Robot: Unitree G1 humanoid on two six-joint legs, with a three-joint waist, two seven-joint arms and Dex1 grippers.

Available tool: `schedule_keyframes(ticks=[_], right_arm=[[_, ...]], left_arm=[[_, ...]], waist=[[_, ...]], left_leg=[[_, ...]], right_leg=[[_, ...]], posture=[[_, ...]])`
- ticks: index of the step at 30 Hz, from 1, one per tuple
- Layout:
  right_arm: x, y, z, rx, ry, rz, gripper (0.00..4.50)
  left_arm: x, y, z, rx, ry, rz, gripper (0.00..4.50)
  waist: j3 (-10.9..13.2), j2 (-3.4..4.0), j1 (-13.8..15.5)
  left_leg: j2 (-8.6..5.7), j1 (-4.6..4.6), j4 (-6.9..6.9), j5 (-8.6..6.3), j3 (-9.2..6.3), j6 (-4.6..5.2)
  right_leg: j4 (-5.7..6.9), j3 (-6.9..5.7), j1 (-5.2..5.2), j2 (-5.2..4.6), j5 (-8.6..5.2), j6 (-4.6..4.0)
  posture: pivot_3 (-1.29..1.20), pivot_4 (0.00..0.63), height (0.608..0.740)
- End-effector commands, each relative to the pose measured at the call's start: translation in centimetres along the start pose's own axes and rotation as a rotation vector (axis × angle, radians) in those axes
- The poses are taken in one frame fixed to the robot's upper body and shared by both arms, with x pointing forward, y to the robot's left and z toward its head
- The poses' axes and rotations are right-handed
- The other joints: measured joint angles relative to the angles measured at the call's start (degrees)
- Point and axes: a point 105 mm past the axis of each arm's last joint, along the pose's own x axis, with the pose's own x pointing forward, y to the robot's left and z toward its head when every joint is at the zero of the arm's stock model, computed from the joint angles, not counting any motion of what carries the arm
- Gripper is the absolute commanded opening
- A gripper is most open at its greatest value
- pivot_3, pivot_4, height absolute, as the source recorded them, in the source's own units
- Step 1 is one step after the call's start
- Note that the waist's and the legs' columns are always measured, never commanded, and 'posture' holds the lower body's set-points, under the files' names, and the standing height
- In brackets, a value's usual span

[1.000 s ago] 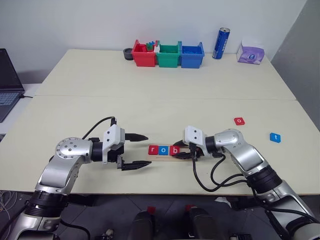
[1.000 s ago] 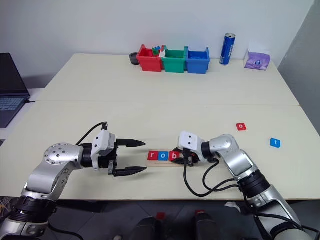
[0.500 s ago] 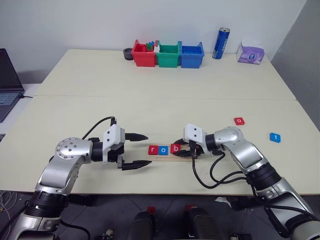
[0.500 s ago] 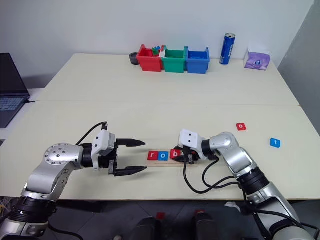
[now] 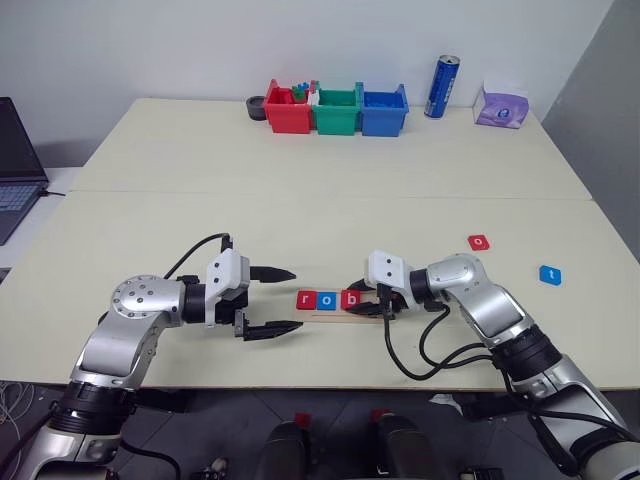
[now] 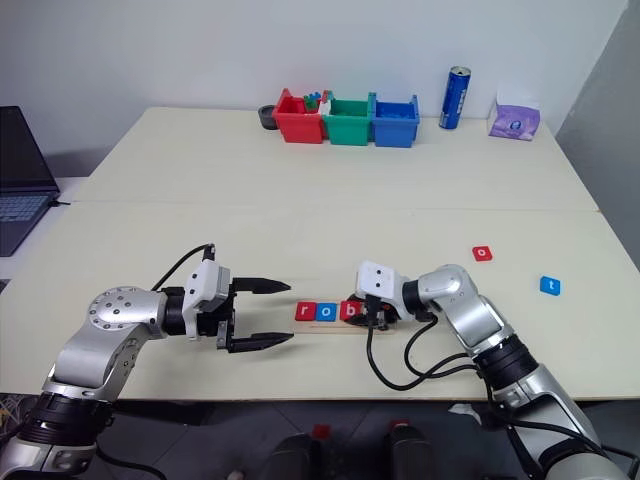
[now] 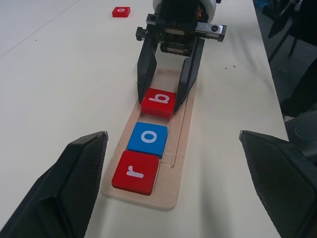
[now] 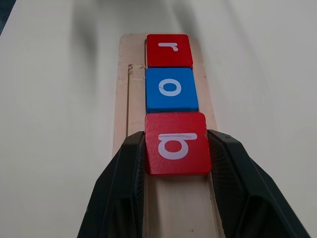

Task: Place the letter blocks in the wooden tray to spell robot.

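Note:
The wooden tray lies near the table's front edge, holding a red r block and a blue o block, with a red b block next in the row. My right gripper is shut on the b block from the tray's right end, a finger against each side of it, with the tile slightly raised and a small gap between it and the o. My left gripper hovers open just left of the tray, nothing between its fingers. A red o block and a blue t block lie loose on the table to the right.
Red, green and blue bins stand at the back with a small dark pot beside them. A blue can and a tissue box are at the back right. A laptop sits at far left.

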Motion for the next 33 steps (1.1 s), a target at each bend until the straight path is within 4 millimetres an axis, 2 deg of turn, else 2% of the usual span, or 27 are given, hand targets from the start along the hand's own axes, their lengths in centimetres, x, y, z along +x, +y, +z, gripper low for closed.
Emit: schedule_keyframes(ticks=[1, 8, 17, 21, 24, 25, 28, 33], right_arm=[[-0.1, -0.5, 1.3, -0.053, -0.028, -0.003, 1.45], [0.0, -0.5, 1.2, -0.055, -0.023, 0.004, 1.45], [-0.8, -0.8, 1.6, -0.037, -0.034, 0.010, 4.49], [-2.2, -1.3, 2.7, 0.008, -0.084, -0.014, 4.49], [-3.6, -1.6, 2.8, 0.033, -0.094, -0.037, 4.49], [-4.0, -1.6, 2.7, 0.040, -0.092, -0.042, 4.32], [-4.8, -1.5, 1.9, 0.062, -0.078, -0.050, 3.57], [-4.3, -0.7, 0.3, 0.049, -0.038, -0.041, 1.70]], left_arm=[[-0.3, 0.1, 0.6, 0.032, -0.010, 0.005, 4.50], [-0.4, 0.1, 0.5, 0.032, -0.007, 0.010, 4.50], [-0.1, 0.0, 0.5, 0.034, -0.013, 0.003, 4.50], [0.0, 0.2, 0.6, 0.038, -0.016, 0.000, 4.50], [0.0, 0.2, 0.6, 0.039, -0.018, -0.005, 4.50], [0.0, 0.2, 0.6, 0.039, -0.018, -0.006, 4.50], [0.2, 0.2, 0.6, 0.039, -0.022, -0.013, 4.50], [0.8, 0.1, 0.7, 0.040, -0.033, -0.023, 4.50]], waist=[[0.00, 0.00, -0.01], [0.00, 0.00, 0.00], [0.00, 0.01, -0.01], [0.01, 0.01, 0.00], [0.01, 0.01, 0.02], [0.01, 0.01, 0.02], [0.01, 0.01, 0.02], [0.01, 0.01, 0.00]], left_leg=[[0.00, 0.00, 0.00, 0.00, 0.00, 0.00], [0.00, 0.00, 0.00, 0.00, 0.00, 0.00], [0.00, 0.00, 0.00, 0.00, -0.01, 0.00], [0.00, 0.00, 0.00, 0.00, -0.01, 0.00], [0.00, -0.01, 0.00, 0.00, -0.05, 0.00], [0.00, -0.01, 0.00, 0.00, -0.05, 0.00], [-0.01, -0.01, 0.00, 0.00, -0.03, 0.00], [-0.01, -0.01, -0.01, 0.00, 0.00, 0.00]], right_leg=[[0.00, 0.00, 0.00, 0.00, 0.00, 0.00], [0.00, 0.00, 0.00, 0.00, 0.00, 0.00], [0.00, 0.00, -0.01, 0.00, 0.00, 0.00], [0.00, 0.00, -0.01, 0.00, 0.00, 0.00], [0.00, 0.00, -0.01, 0.00, 0.00, 0.00], [-0.01, 0.00, 0.00, -0.01, 0.00, 0.00], [-0.01, 0.00, 0.00, -0.01, 0.00, 0.00], [-0.01, 0.00, 0.00, -0.01, 0.00, 0.00]], posture=[[0.00, 0.150, 0.740], [0.00, 0.150, 0.740], [0.00, 0.150, 0.740], [0.00, 0.150, 0.740], [0.00, 0.150, 0.740], [0.00, 0.150, 0.740], [0.00, 0.150, 0.740], [0.00, 0.150, 0.740]])
